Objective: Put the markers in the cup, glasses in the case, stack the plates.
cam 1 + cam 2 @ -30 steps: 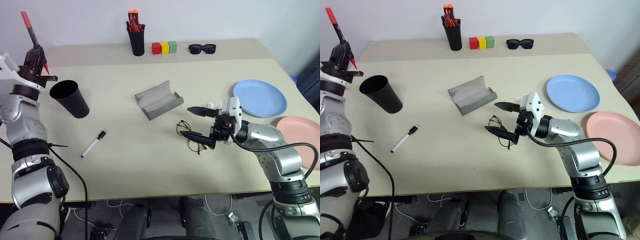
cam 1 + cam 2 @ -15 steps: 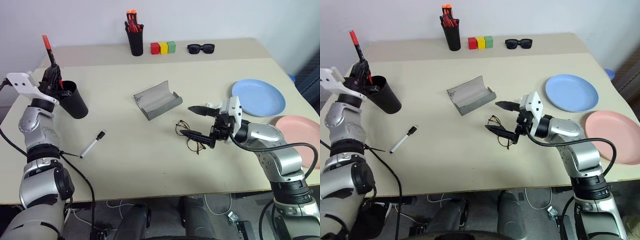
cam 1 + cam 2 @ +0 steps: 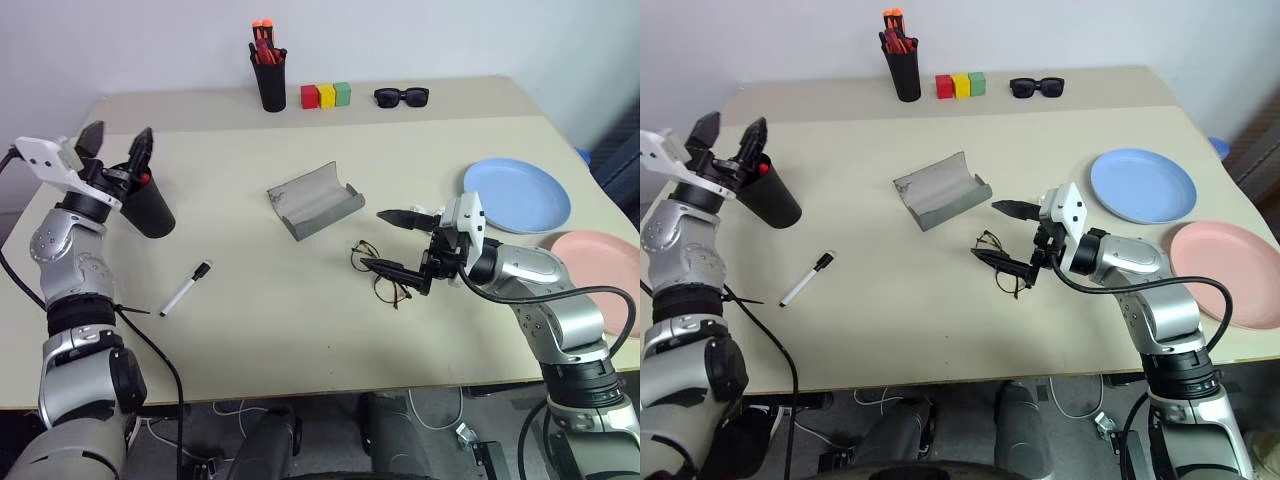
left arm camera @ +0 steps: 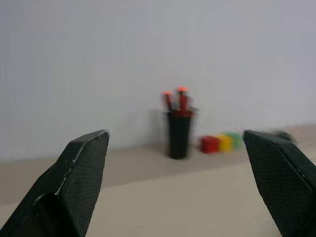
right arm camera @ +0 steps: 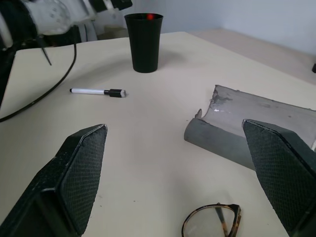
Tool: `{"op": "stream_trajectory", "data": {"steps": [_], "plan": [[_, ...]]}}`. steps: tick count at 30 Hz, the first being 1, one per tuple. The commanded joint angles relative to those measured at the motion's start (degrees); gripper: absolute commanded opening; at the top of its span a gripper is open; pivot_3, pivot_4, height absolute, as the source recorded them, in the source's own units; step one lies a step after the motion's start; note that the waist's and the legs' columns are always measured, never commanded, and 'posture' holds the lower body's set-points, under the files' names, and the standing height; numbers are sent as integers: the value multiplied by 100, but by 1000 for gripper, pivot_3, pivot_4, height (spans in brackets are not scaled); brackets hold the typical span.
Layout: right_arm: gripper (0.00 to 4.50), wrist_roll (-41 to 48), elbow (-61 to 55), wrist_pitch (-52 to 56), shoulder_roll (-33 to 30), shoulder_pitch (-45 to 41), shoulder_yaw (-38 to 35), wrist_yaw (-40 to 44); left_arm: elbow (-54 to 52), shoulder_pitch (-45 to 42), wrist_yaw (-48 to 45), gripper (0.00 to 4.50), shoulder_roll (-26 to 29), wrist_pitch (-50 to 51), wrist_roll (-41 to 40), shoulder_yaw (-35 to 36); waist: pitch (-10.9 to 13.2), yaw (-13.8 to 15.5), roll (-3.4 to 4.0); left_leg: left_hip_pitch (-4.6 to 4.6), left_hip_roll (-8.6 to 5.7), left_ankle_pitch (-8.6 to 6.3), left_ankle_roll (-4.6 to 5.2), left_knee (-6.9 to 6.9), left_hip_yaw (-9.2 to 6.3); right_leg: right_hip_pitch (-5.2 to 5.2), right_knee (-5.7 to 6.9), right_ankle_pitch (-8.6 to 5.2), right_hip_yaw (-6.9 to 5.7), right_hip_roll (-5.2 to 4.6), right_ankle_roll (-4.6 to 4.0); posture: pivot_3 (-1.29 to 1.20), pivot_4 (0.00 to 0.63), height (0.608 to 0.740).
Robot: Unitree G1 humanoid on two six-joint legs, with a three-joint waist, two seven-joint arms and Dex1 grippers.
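Already a red-capped marker [image 3: 762,168] sits inside the black cup [image 3: 150,205], cap just showing at the rim; cup stands upright near the tabletop's [image 3: 300,330] left edge. Left gripper [image 3: 118,146] hovers right over the rim, fingers spread wide, nothing held. Risk: fingers so close to the rim that any sideways pull-off could clip the cup and tip it, spilling the marker

White marker with black cap [image 3: 186,288] lies flat on the tabletop, a little nearer than the cup, apart from it. Slim and low; likely to roll or slip from a pinch

Wire-framed glasses [image 3: 380,272] lie just in front of the right gripper [image 3: 395,241], fingers apart and empty, lower finger well above the frame. Thin frame could skid or bend under a bad squeeze. Grey case [image 3: 315,201] lies open just beyond; a nudge might shift it

Blue plate [image 3: 517,195] and pink plate [image 3: 600,265] rest side by side at the right, unstacked; pink one sits near the edge and could be pushed off
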Motion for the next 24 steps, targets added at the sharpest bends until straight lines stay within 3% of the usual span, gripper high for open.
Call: {"op": "stream_trajectory", "data": {"steps": [1, 7, 12, 19, 24], "plan": [[4500, 91, -40, -91, 0, -90, -159, 31, -2056, 525, 162, 4432, 497, 1982, -618, -252, 0, -7, 0, -1, 1, 0, 0, 0, -1, -1, 0, 0, 0, 1, 0, 0, 150, 740], [4500, 139, -12, -91, 31, -89, -145, 92, -4003, 1628, 160, 4432, 1322, 3831, -804, -673, 0, 4, 3, 7, 3, -1, 1, -2, 2, 1, 2, -1, 4, 4, -1, 0, 150, 740], [4500, 84, 19, -133, 98, -105, -76, 84, -4287, 2445, 543, 4432, 1553, 4776, -455, -1087, 2, 18, 6, 11, 3, -1, 2, -7, 10, 2, 1, -2, 11, 6, -1, 0, 150, 740], [4500, 47, -43, -156, 78, -22, -61, 77, -3961, 1882, 1270, 4432, 1544, 5917, -89, -1337, 3, 63, 3, 6, 2, 0, 1, -2, 5, 4, 0, -2, 9, 9, -1, 0, 150, 740], [4500, 29, -59, -170, 83, -15, -66, 39, -3554, 1240, 1172, 4432, 1503, 6634, -76, -1717, 3, 35, 3, 8, 1, 0, 0, -5, 5, 3, 0, -1, 9, 9, -1, 0, 150, 740]]}}
